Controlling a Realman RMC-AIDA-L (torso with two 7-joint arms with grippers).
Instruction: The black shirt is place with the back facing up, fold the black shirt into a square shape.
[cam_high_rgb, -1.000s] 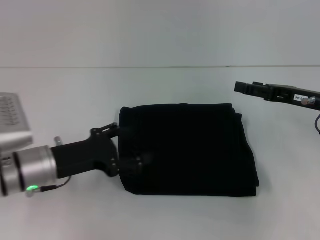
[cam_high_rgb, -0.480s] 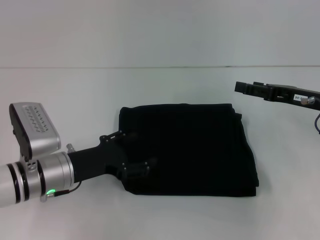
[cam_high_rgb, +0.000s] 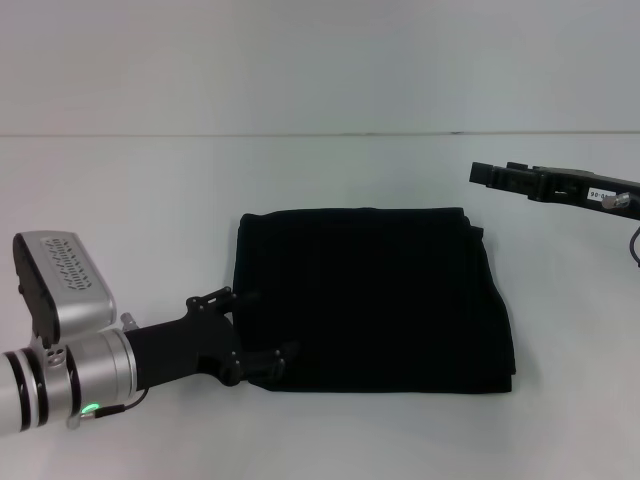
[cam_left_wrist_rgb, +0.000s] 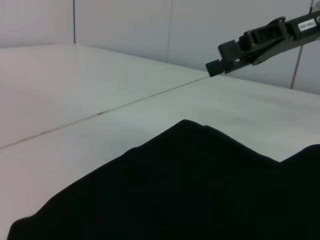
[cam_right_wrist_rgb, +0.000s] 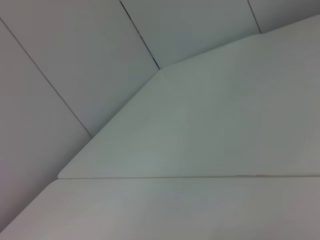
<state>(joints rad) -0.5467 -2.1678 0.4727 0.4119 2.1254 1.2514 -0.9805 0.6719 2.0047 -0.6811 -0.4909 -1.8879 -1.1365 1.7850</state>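
Note:
The black shirt (cam_high_rgb: 375, 295) lies folded into a rough square in the middle of the white table, flat, with layered edges along its right side. My left gripper (cam_high_rgb: 270, 322) is low at the shirt's near left corner and open, its fingers spread across the shirt's left edge with nothing clamped. The left wrist view looks across the dark fabric of the shirt (cam_left_wrist_rgb: 190, 190) toward the other arm. My right gripper (cam_high_rgb: 488, 177) hangs in the air beyond the shirt's far right corner, apart from it, and the right gripper (cam_left_wrist_rgb: 216, 64) also shows in the left wrist view.
The white table (cam_high_rgb: 150, 200) stretches around the shirt on every side, with a seam line (cam_high_rgb: 300, 134) across it beyond the shirt and more white surface behind the seam. The right wrist view shows only bare white table and wall panels.
My left gripper has come down lower at the shirt's near left corner. The shirt's left edge lies flatter. The right arm has not moved.

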